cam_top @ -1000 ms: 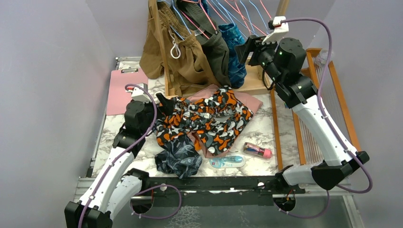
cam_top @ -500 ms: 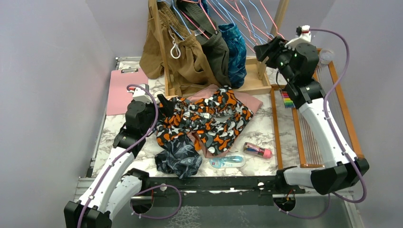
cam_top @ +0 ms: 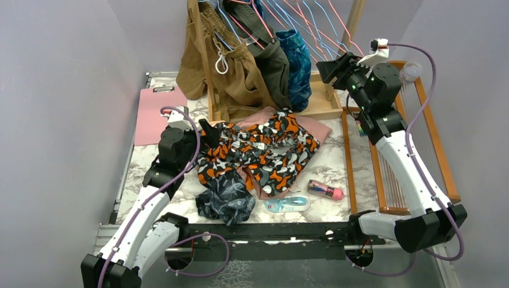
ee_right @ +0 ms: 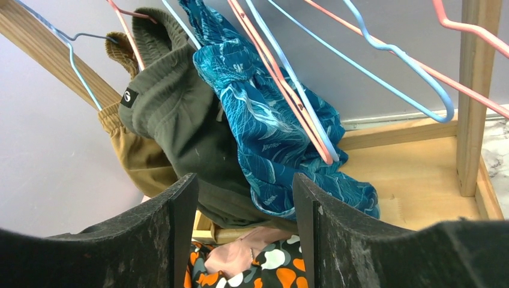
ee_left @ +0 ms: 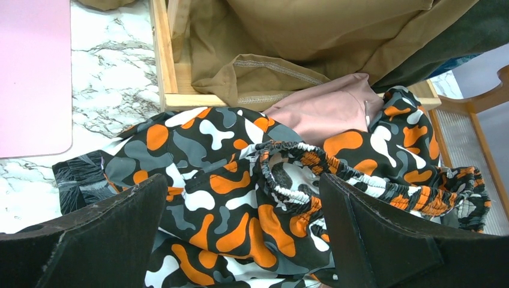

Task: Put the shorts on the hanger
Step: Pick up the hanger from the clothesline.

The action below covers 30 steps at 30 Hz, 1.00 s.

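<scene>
The shorts (cam_top: pixel 258 150) sprawl crumpled on the marble-patterned tabletop (cam_top: pixel 333 171). They're soft dark fabric splashed with orange, white and grey blobs, the elastic waistband ruffled, draped over a dusty-pink garment (cam_top: pixel 312 127). The left gripper (cam_top: pixel 203 129) sits right at their left edge, jaws flung wide. From its wrist camera, the printed cloth fills the gap between the black fingers, unpinched. Up at the back, the right gripper (cam_top: pixel 327 65) hovers well apart from the shorts, jaws parted on nothing. It faces the thin pink wire hanger (ee_right: pixel 283 90), which slants among light-blue wire hangers (ee_right: pixel 447 99). Below them is the shallow wooden rack base (ee_right: pixel 408 174), with a tan garment (ee_right: pixel 138 156) and a teal one (ee_right: pixel 270 120) hanging down into it.
</scene>
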### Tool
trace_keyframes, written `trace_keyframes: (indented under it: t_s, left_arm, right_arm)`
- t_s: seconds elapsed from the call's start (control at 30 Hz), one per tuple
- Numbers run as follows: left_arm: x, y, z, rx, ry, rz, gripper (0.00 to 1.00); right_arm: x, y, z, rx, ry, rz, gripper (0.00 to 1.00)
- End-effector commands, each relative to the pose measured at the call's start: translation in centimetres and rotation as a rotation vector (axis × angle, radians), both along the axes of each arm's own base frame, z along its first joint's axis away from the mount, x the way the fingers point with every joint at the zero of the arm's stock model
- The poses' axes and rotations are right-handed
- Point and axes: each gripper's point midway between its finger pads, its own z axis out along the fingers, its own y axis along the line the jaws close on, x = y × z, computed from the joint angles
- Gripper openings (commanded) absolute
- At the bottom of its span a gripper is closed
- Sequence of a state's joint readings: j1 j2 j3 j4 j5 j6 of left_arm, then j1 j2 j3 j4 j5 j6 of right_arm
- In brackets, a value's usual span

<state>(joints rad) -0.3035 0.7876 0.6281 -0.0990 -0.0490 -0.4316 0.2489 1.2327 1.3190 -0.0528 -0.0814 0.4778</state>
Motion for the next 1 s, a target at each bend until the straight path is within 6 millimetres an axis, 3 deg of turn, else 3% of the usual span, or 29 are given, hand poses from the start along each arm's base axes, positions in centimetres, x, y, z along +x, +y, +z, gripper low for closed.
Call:
trace_keyframes:
  t_s: [0.0, 0.5, 0.73, 0.97]
  left_arm:
    - [0.3, -0.4, 1.6, -0.004, -0.045, -0.017, 0.99]
    - [0.3, -0.6, 1.5, -0.007, -0.046, -0.029, 0.99]
    - [0.2, -0.6, 1.6, -0.007, -0.051, -0.032, 0.99]
    - [0.1, -0.7, 1.7, -0.007, -0.054, -0.036, 0.99]
  right_arm:
    - [0.6, 0.7, 1.1, -0.012, -0.064, 0.032, 0.61]
    - [3.6, 0.1, 1.9, -0.059, -0.089, -0.036, 0.61]
    - [4.9, -0.5, 1.1, -0.092, -0.071, -0.079, 0.61]
    - [5.9, 0.2, -0.7, -0.091, -0.021, -0.057, 0.59]
